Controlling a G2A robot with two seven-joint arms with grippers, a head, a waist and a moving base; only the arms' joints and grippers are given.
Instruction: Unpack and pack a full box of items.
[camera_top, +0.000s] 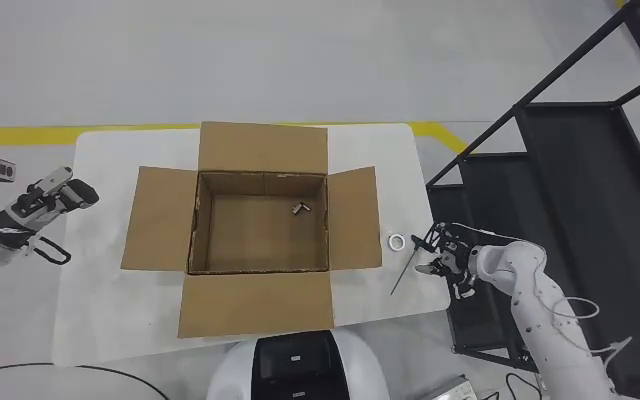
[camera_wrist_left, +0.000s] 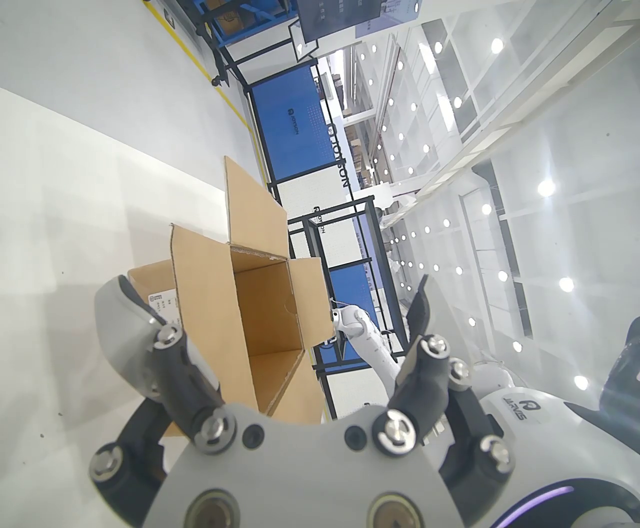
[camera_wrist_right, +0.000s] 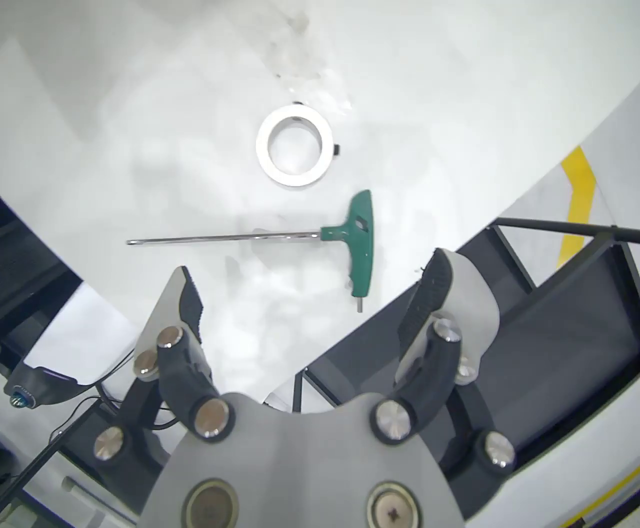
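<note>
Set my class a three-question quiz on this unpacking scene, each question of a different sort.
1. True or false: all four flaps of the cardboard box are folded open.
2. Fill in the blank: the right gripper is ____ and holds nothing.
3. Multiple choice: the green-handled T-key lies
A) inside the box
B) on the table, beside the metal ring
C) in the right gripper

Key: 1 true; 2 open; 3 B.
</note>
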